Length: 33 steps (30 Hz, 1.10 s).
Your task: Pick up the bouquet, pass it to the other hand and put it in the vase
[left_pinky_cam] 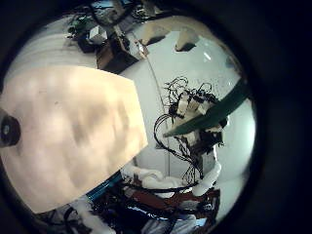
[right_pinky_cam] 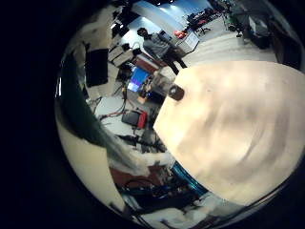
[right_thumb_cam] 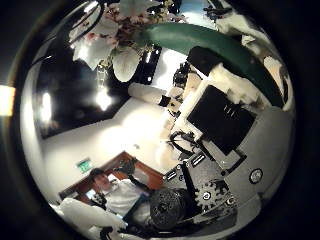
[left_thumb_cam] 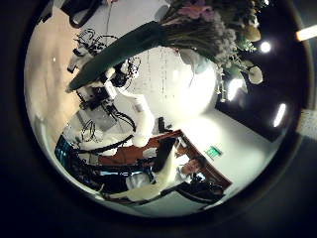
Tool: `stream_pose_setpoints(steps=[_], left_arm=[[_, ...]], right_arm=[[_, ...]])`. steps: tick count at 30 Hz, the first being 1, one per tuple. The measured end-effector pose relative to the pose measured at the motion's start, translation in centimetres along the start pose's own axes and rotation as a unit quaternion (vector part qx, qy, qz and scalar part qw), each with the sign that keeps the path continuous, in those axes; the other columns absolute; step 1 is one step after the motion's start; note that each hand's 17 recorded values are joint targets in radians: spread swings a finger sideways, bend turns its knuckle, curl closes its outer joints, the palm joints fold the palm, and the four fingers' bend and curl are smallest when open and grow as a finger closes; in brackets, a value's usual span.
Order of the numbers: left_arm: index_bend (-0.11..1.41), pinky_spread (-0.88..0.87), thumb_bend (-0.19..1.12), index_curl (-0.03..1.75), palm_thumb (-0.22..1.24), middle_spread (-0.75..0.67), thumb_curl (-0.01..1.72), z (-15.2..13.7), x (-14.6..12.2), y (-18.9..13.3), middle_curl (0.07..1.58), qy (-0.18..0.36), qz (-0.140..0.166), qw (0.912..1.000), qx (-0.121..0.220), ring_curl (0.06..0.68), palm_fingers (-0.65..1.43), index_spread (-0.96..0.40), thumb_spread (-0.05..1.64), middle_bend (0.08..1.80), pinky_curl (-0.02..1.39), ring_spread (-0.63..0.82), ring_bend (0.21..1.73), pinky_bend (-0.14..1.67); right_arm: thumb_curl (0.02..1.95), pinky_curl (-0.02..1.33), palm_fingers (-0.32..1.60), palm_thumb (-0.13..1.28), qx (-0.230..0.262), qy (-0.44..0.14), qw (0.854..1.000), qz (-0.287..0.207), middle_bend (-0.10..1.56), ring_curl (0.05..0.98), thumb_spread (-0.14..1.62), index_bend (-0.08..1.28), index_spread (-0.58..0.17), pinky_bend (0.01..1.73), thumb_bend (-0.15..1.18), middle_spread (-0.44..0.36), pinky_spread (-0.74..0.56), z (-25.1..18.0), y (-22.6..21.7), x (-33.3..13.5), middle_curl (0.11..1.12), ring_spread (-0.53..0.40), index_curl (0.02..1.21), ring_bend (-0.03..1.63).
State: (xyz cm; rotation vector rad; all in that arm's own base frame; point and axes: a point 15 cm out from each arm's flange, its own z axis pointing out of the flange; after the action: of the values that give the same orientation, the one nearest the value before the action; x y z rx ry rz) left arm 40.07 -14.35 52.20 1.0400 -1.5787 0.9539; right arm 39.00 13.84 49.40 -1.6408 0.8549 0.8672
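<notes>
One bouquet (right_thumb_cam: 150, 35) sits gripped in the right hand's (right_thumb_cam: 225, 110) curled fingers (right_thumb_cam: 262, 75); left unclear.

Lab: robot arms (left_thumb_cam: 134, 109), screens (right_pinky_cam: 141, 78)

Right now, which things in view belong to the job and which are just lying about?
Job:
bouquet
right hand, curled round the bouquet's stem
vase, the dark round thing on the table

Lying about:
table
</notes>
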Motion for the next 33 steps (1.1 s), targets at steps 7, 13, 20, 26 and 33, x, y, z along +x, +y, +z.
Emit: stream_pose_setpoints(steps=[7,13,20,26,33], left_arm=[[0.16,0.55,-0.02,0.29,0.34,0.27,0.33,0.2,0.2,0.0,0.39,0.012,0.0,0.9999,0.0,0.215,0.15,0.15,1.03,0.39,0.15,0.49,0.59,0.46],[0.17,0.31,-0.02,0.3,0.36,0.13,0.33,0.6,1.9,0.0,0.44,0.063,-0.003,0.998,0.006,0.226,0.34,0.1,1.03,0.47,0.17,0.3,0.63,0.59],[0.15,0.02,-0.02,0.31,0.36,-0.02,0.33,2.3,3.7,1.2,0.5,0.086,-0.005,0.996,-0.022,0.262,0.57,0.03,1.03,0.54,0.21,0.05,0.77,0.8],[0.29,-0.34,0.09,0.38,0.66,-0.3,0.41,2.8,4.0,1.2,0.65,0.095,-0.002,0.9951,-0.026,0.409,1.24,-0.22,1.07,0.85,0.35,-0.34,1.14,1.15],[0.63,-0.43,0.15,0.57,0.87,-0.43,0.52,2.0,5.0,0.5,0.79,0.116,0.011,0.9932,0.009,0.526,1.15,-0.44,1.06,1.04,0.48,-0.41,1.37,1.38]], right_arm=[[1.19,0.88,1.16,1.21,-0.025,-0.004,1.0,-0.003,1.38,0.627,0.84,1.25,-0.184,1.23,0.0,-0.112,-0.21,2.1,0.3,-0.7,0.75,-0.172,0.76,1.5],[1.2,0.91,1.16,1.21,-0.041,0.009,0.999,0.001,1.38,0.627,0.84,1.25,-0.183,1.21,0.0,-0.111,-0.21,3.1,0.7,-0.1,0.74,-0.172,0.76,1.5],[1.22,0.93,1.16,1.21,-0.056,0.059,0.997,0.015,1.38,0.628,0.85,1.25,-0.185,1.2,-0.01,-0.111,-0.21,3.2,1.3,2.9,0.74,-0.172,0.76,1.5],[1.22,0.95,1.16,1.21,-0.044,0.07,0.996,0.014,1.38,0.628,0.85,1.25,-0.186,1.19,0.0,-0.111,-0.21,3.0,0.7,3.5,0.74,-0.172,0.76,1.5],[1.02,0.92,1.02,0.94,-0.031,0.065,0.997,0.019,1.31,0.605,0.9,1.16,-0.204,1.16,-0.09,-0.138,-0.25,2.6,0.4,3.8,0.73,-0.19,0.74,1.45]])
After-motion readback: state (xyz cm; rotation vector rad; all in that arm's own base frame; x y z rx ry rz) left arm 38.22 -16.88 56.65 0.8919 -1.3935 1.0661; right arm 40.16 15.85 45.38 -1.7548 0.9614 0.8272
